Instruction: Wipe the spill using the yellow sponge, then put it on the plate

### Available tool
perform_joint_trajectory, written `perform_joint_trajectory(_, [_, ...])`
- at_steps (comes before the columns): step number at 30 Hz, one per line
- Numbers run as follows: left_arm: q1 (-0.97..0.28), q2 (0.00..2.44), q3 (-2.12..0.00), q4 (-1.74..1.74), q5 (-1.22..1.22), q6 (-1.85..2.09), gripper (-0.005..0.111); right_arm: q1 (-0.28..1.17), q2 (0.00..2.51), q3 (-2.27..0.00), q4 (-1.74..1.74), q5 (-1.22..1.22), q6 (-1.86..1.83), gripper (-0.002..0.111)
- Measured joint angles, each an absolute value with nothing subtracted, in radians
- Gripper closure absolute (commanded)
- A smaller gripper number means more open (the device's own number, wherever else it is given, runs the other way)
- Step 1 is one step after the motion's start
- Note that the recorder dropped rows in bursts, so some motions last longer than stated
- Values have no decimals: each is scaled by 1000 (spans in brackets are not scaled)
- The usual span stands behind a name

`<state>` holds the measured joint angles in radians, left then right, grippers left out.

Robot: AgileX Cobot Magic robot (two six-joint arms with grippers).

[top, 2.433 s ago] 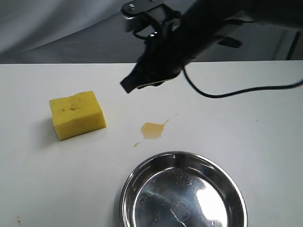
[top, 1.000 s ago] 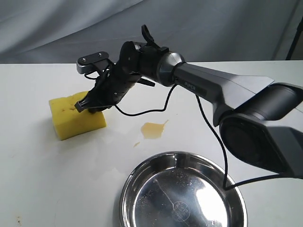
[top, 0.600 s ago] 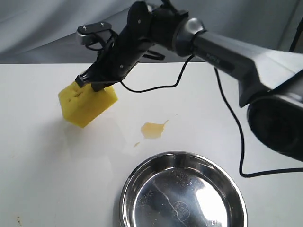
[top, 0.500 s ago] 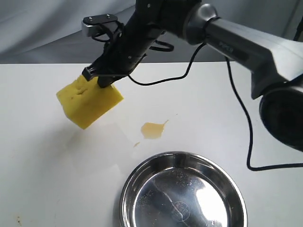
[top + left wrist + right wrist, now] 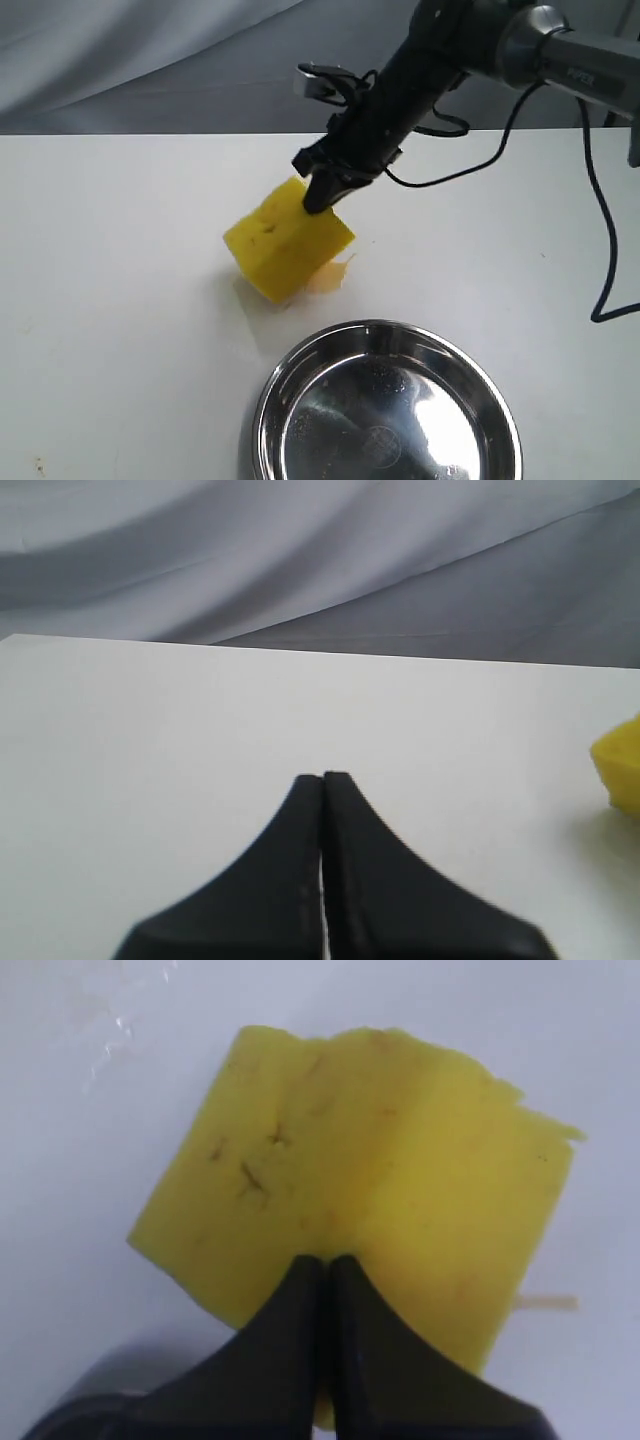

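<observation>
The yellow sponge (image 5: 288, 243) hangs tilted at the table's middle, its lower corner still in the air near the spill (image 5: 338, 272), of which only an amber edge and thin tail show past the sponge. My right gripper (image 5: 317, 196) is shut on the sponge's upper edge. The right wrist view shows the pinched sponge (image 5: 380, 1180) beyond the gripper (image 5: 327, 1259), with a sliver of the spill's tail (image 5: 547, 1302) beside it. The steel plate (image 5: 290, 385) lies in front of the sponge, near the table's front edge. My left gripper (image 5: 322, 777) is shut on nothing over bare table; a sponge corner (image 5: 622, 770) shows at that view's edge.
The white table (image 5: 110, 330) ends at the back against a grey cloth backdrop (image 5: 150, 60). My right arm's black cable (image 5: 600, 230) hangs over the table's right side.
My right gripper has carried the sponge from the table's left to the middle and is lowering it toward the spill, which is now mostly hidden.
</observation>
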<state>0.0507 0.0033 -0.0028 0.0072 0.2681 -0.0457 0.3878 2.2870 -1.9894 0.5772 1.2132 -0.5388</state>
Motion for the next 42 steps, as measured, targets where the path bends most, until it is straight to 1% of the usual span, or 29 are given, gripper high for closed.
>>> perform_joint_trajectory(3, [51,3,-3,7,268,-46,107,384,2247,-1858,529,1207,-566,108])
perform_joint_trajectory(6, [51,3,-3,7,268,-46,107,384,2212,-1739,495,1143,-575,108])
perform_joint_trajectory(10, [51,3,-3,7,268,-46,107,384,2206,-1635,464,1063,-578,107])
perform_joint_trajectory(12, [51,3,-3,7,268,-46,107,384,2197,-1617,464,1043,-578,101])
perform_joint_trajectory(17, [51,3,-3,7,268,-46,107,384,2193,-1613,458,1031,-566,72])
perform_joint_trajectory(21, [51,3,-3,7,268,-46,107,380,2193,-1611,434,1017,-553,59])
perform_joint_trajectory(25, [51,3,-3,7,268,-46,107,380,2171,-1609,393,998,-543,51])
perform_joint_trajectory(27, [51,3,-3,7,268,-46,107,379,2146,-1608,365,988,-530,49])
perform_joint_trajectory(33, [51,3,-3,7,268,-46,107,384,2022,-1606,356,938,-525,49])
perform_joint_trajectory(37, [51,3,-3,7,268,-46,107,439,1960,-1606,365,898,-561,50])
perform_joint_trajectory(42, [51,3,-3,7,268,-46,107,535,1981,-1606,361,834,-583,55])
